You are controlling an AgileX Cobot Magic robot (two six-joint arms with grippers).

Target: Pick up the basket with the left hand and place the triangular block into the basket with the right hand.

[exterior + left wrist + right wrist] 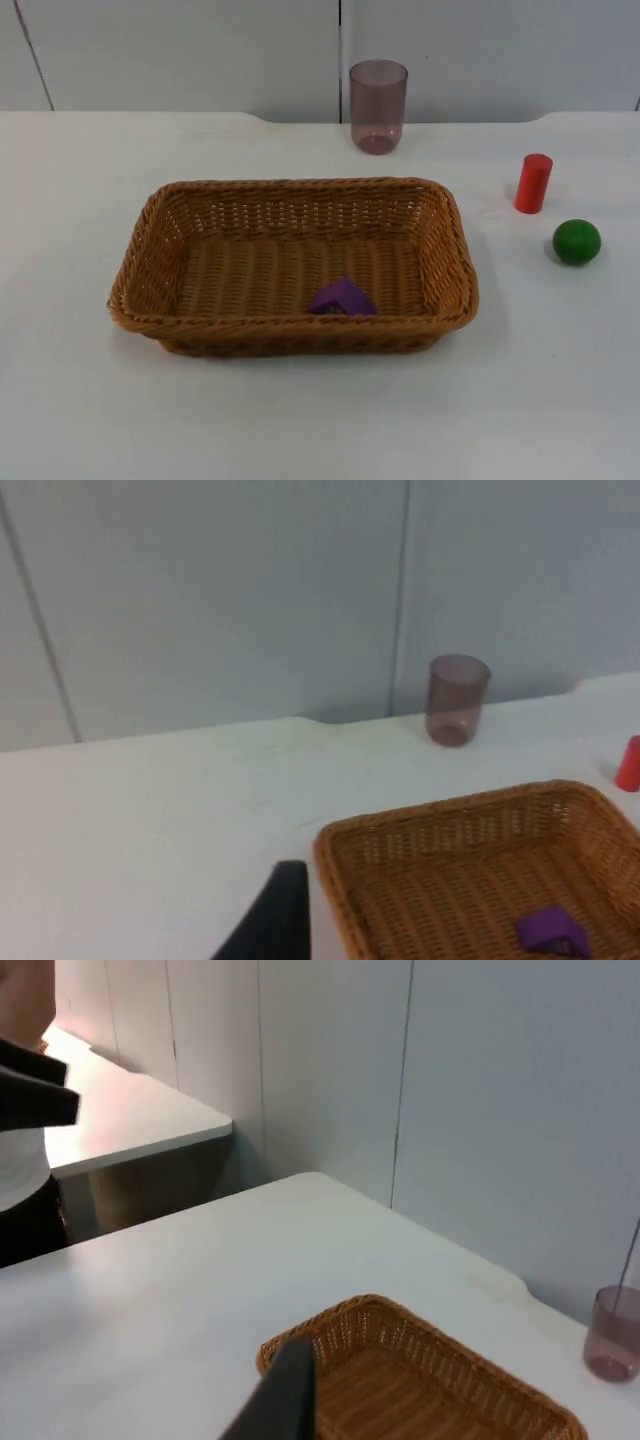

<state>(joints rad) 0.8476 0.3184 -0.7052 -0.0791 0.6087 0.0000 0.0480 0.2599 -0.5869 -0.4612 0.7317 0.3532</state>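
Note:
A brown wicker basket point(135, 262) stands on the white table, a little left of the middle. A purple triangular block point(342, 298) lies inside it, against the near wall. In the left wrist view, the left gripper point(272, 920) hangs back above the table just off the basket's point(440, 812) left end, apart from it, and the block point(552, 930) shows on the basket floor. In the right wrist view, the right gripper point(280, 1400) is held high and well away from the basket point(340, 1317). Neither gripper holds anything.
A translucent purple cup point(377, 106) stands at the back by the partition wall; it also shows in the wrist views as the cup point(458, 699) and the cup point(612, 1333). A red cylinder point(533, 183) and a green ball point(576, 242) sit right of the basket.

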